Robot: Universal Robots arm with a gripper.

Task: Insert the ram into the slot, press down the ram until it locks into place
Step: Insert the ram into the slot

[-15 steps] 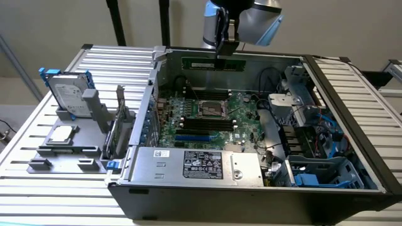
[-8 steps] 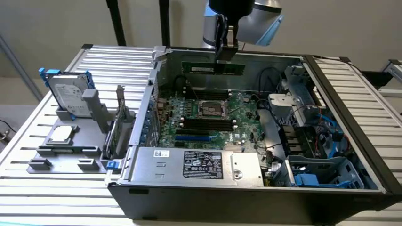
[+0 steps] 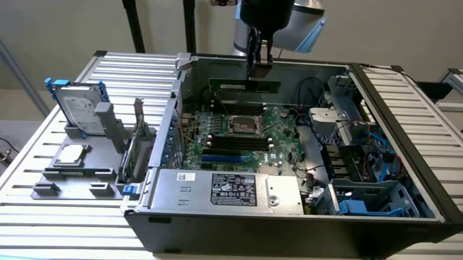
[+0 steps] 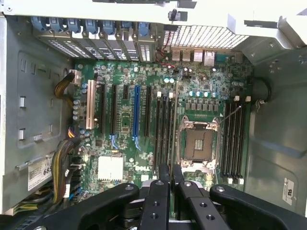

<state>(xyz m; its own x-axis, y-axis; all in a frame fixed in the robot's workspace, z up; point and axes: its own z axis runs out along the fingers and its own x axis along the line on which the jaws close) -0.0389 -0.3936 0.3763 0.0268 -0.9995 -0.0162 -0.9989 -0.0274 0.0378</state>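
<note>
Above the open computer case, the gripper is clenched on the top edge of the ram, which hangs level in the air over the motherboard, clear of it. From the wrist view, the stick shows edge-on as a thin line running out from the fingers, just beside a bank of black memory slots and next to the CPU socket.

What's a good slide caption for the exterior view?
Gripper holding the ram over the open computer case, not yet inserted.
</note>
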